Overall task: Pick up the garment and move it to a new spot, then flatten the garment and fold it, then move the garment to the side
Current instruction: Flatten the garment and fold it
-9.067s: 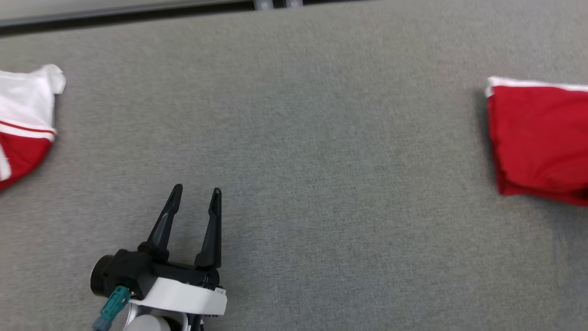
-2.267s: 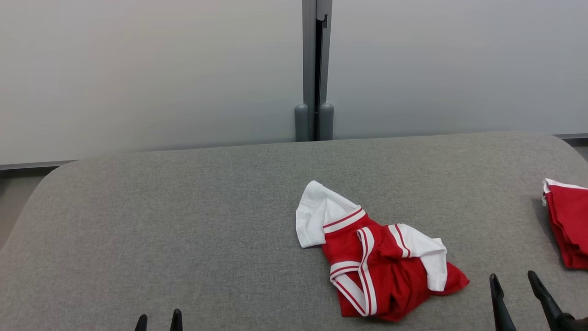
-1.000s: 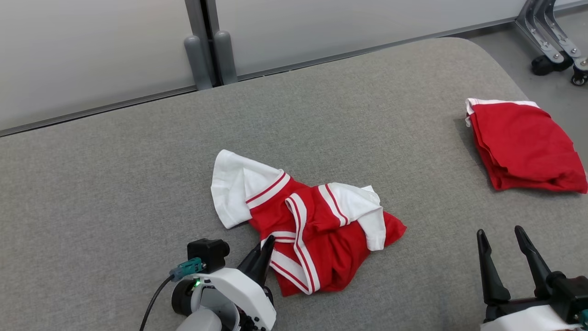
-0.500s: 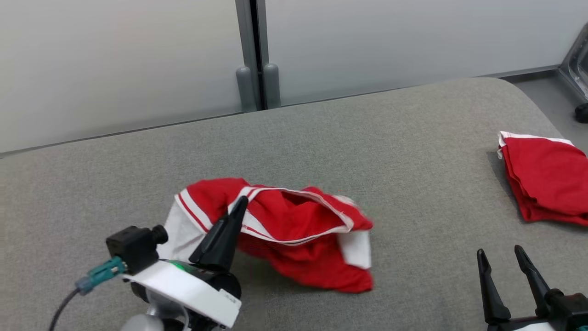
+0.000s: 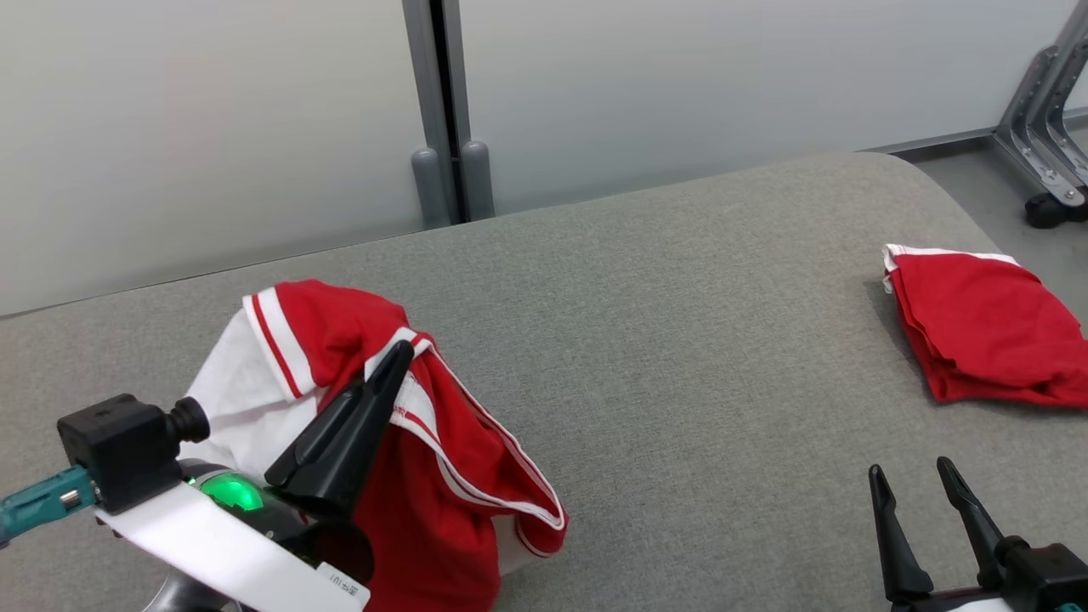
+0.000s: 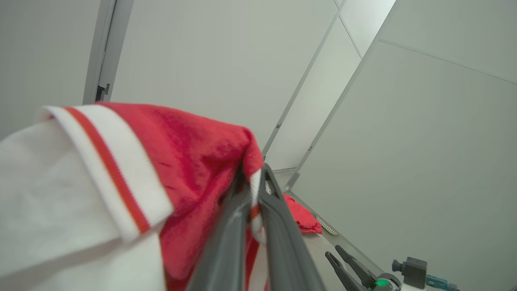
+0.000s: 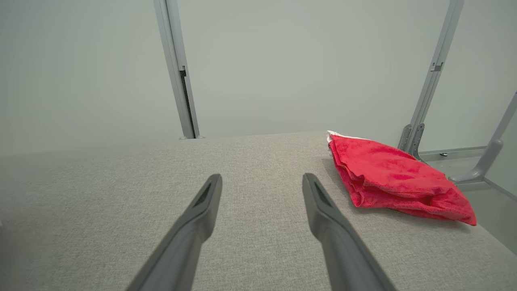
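Head view: left tool point(image 5: 399, 350) pinches the hanging garment point(image 5: 340, 327), right tool point(image 5: 909, 467) spread.

Grey fabric table point(image 5: 680, 340), pale panelled wall point(image 5: 722, 76), grey metal post point(image 5: 418, 85)

**Surface materials on the coarse grey woven-fabric table top point(image 5: 680, 340).**
We see soft matt knit cloth in the red-and-white ribbed-trim garment point(image 5: 331, 331) and the folded red cloth garment point(image 5: 986, 340); smooth black plastic in the left gripper point(image 5: 399, 350); dull grey metal in the upright wall post point(image 5: 435, 110).
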